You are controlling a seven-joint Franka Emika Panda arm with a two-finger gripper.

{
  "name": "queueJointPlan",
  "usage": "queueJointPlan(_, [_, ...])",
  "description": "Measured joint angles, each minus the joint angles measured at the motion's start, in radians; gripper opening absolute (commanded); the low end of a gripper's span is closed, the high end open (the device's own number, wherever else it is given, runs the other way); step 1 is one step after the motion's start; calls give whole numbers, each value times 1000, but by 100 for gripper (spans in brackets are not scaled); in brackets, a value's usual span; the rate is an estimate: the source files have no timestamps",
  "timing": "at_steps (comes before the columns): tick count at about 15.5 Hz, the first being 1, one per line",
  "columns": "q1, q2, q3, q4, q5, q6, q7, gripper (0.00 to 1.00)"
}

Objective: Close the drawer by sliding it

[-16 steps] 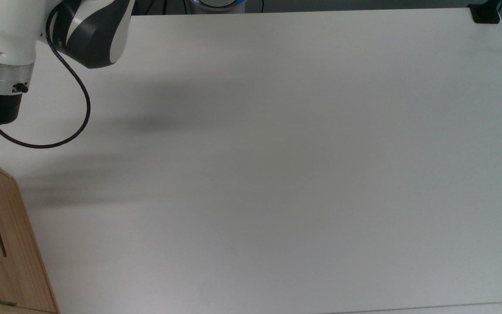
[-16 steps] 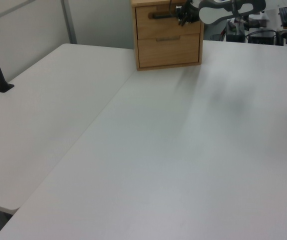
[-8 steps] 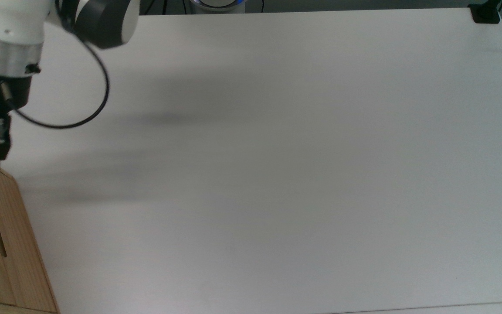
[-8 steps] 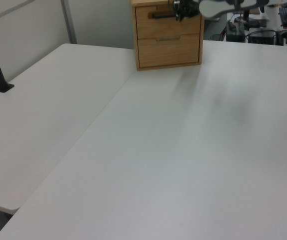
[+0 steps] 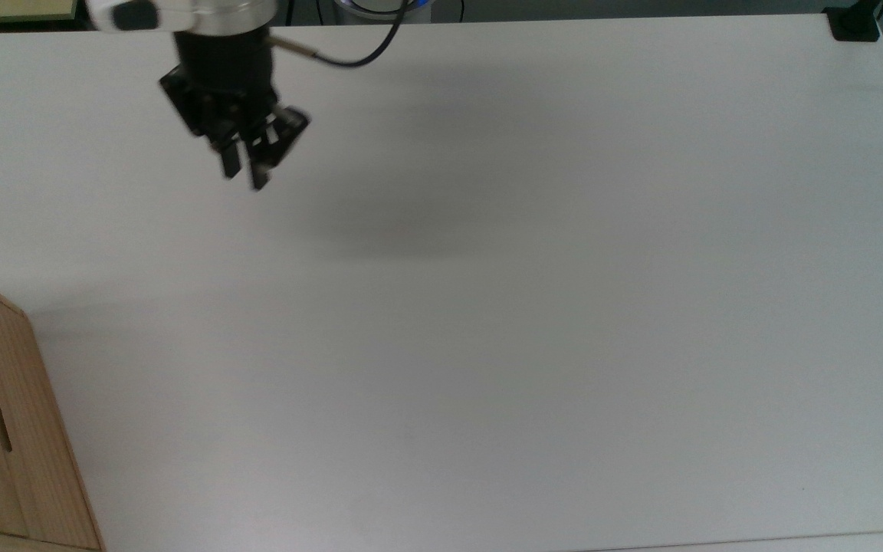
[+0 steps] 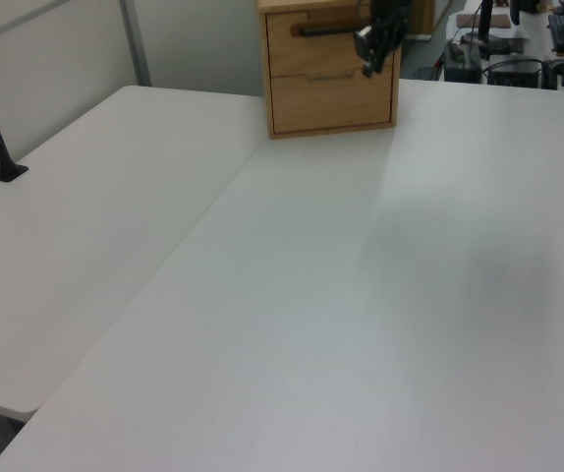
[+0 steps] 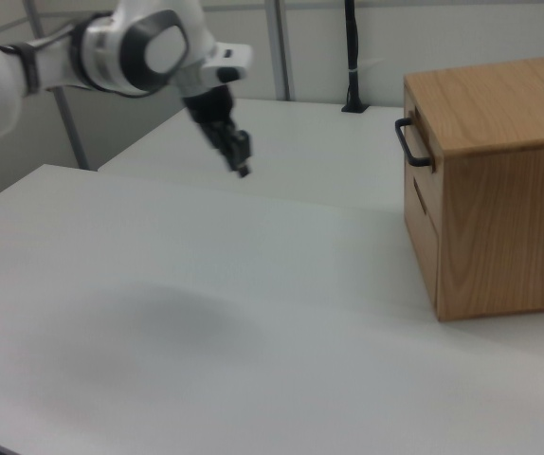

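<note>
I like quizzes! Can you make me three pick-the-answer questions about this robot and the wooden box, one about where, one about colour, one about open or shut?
1. Where is the gripper?
A. Gripping the handle
B. In the air, away from the cabinet
C. Inside the cabinet

2. What colour is the drawer handle?
A. Black
B. Red
C. White

3. How is the drawer?
A. Pulled far out
B. Lying on the table
C. Pushed in

Answers: 1 B, bare table lies between them in the right view. 2 A, a black bar. 3 C, its front sits flush.
</note>
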Motion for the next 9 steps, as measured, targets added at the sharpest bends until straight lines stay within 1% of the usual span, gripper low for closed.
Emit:
queueJointPlan(1, [9,-28,4,-11,31,-57,-67,66])
queueJointPlan(2, [14,-54,4,-16,53,-108,-126,80])
queueJointPlan(3, [16,-83,4,-19,68,-159,-175,100])
queueJointPlan(6, [28,-169,5,-54,82,-244,-257,100])
queueJointPlan(9, [62,-217,5,-113,82,-250,-266,100])
